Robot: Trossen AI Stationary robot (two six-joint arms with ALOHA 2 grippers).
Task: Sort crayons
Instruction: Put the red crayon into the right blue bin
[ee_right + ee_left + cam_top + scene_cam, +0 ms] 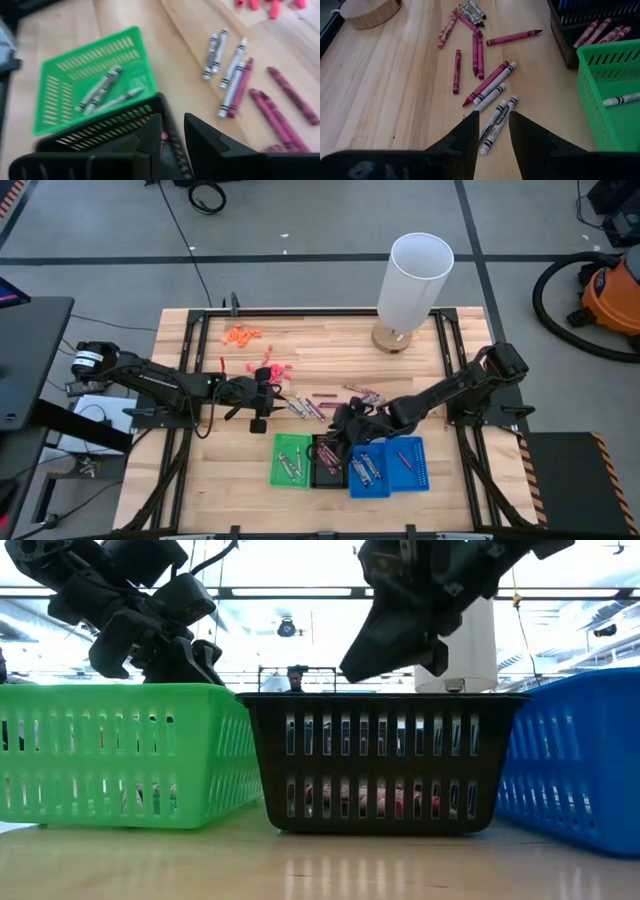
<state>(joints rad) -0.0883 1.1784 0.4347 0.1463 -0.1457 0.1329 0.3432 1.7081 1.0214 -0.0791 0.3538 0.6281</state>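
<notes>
Loose crayons [485,90]: grey-silver and maroon sticks scattered mid-frame on the wooden table [385,100]; wrapper lettering present, probably a brand mark, not legible.
Left gripper [491,131]: fingers parted, empty, over a grey pair.
Right gripper [172,131]: fingers apart, empty, above the black tray [328,460], centre-bottom of the high view.
Green tray [90,75]: holds grey crayons.
Blue trays [390,465]: lower right.

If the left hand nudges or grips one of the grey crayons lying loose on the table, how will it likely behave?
The grey crayons are thin, round sticks lying flat on smooth wood, so a sideways nudge would probably roll one. They look stiff and light, likely easy to lift. The paper wrapper probably gives some grip, though such a thin stick might snap if squeezed hard.
</notes>
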